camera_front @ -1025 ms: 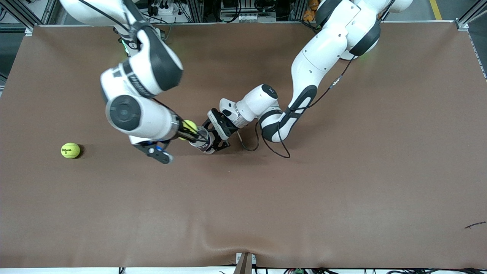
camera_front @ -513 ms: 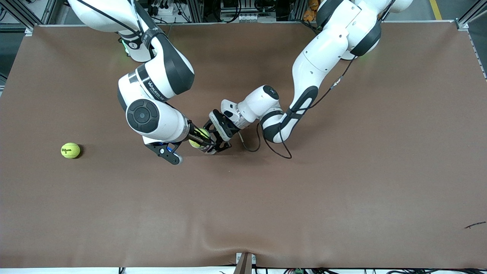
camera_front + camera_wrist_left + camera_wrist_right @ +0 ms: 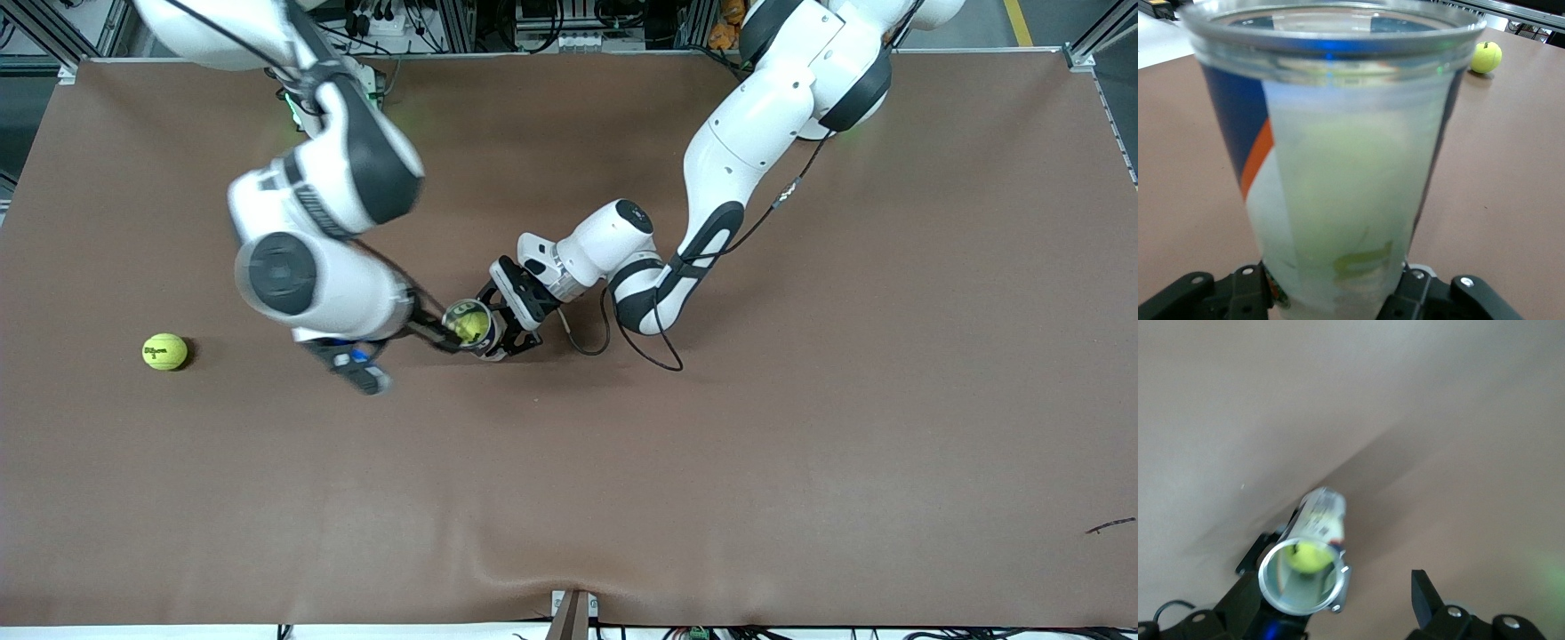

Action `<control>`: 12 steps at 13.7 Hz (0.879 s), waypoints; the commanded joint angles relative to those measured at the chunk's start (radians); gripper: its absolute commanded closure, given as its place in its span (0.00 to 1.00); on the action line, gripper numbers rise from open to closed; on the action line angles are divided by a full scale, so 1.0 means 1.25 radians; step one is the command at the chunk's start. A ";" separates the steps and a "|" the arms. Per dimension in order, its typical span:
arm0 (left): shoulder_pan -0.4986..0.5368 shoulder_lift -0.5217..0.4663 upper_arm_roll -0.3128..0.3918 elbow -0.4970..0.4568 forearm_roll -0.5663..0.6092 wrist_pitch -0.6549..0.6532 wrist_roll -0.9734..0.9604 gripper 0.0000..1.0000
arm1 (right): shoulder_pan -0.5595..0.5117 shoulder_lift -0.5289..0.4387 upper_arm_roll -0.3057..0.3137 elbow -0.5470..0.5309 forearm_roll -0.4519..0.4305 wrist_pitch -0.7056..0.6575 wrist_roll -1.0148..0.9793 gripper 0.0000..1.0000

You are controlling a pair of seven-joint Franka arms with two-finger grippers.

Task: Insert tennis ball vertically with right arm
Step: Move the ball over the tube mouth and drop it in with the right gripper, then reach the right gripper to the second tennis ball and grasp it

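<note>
On brown table (image 3: 800, 444), upright can (image 3: 473, 325) holds tennis ball (image 3: 1307, 557).

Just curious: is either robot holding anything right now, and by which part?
Left pincer grips the clear can near its base, ball inside. Right pincer holds nothing.

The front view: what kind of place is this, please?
Probably a robotics lab: two arms work at a table with a brown cover, framed by aluminium rails, with cabling and equipment along its edge.
</note>
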 commanded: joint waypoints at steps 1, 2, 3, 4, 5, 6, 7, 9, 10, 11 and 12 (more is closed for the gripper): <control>0.001 -0.006 0.007 -0.005 0.005 0.018 -0.004 0.38 | -0.125 -0.013 0.006 0.013 0.009 -0.047 -0.169 0.00; 0.001 -0.006 0.007 -0.005 0.005 0.018 -0.004 0.38 | -0.157 -0.013 0.005 0.006 0.000 -0.048 -0.228 0.00; 0.002 -0.006 0.007 -0.006 0.005 0.017 -0.004 0.38 | -0.190 -0.010 0.004 0.005 -0.013 -0.053 -0.301 0.00; 0.002 -0.005 0.008 -0.006 0.005 0.018 -0.004 0.38 | -0.228 -0.005 0.004 0.001 -0.046 -0.058 -0.387 0.00; 0.001 -0.005 0.012 -0.006 0.005 0.017 -0.004 0.38 | -0.257 -0.004 0.005 -0.006 -0.083 -0.058 -0.473 0.00; 0.002 -0.005 0.012 -0.006 0.005 0.017 -0.004 0.38 | -0.289 -0.002 0.004 -0.016 -0.117 -0.053 -0.544 0.00; 0.002 -0.006 0.012 -0.006 0.005 0.018 -0.004 0.38 | -0.336 0.013 0.005 -0.020 -0.138 -0.045 -0.605 0.00; 0.002 -0.005 0.012 -0.007 0.006 0.018 -0.002 0.38 | -0.399 0.042 0.004 -0.030 -0.161 -0.013 -0.735 0.00; 0.002 -0.006 0.012 -0.007 0.006 0.018 -0.002 0.38 | -0.434 0.055 0.005 -0.043 -0.163 0.010 -0.791 0.00; 0.002 -0.006 0.012 -0.007 0.005 0.018 -0.002 0.38 | -0.456 0.062 0.004 -0.059 -0.164 0.034 -0.843 0.00; 0.004 -0.006 0.012 -0.006 0.005 0.018 -0.002 0.38 | -0.478 0.071 0.004 -0.080 -0.164 0.063 -0.899 0.00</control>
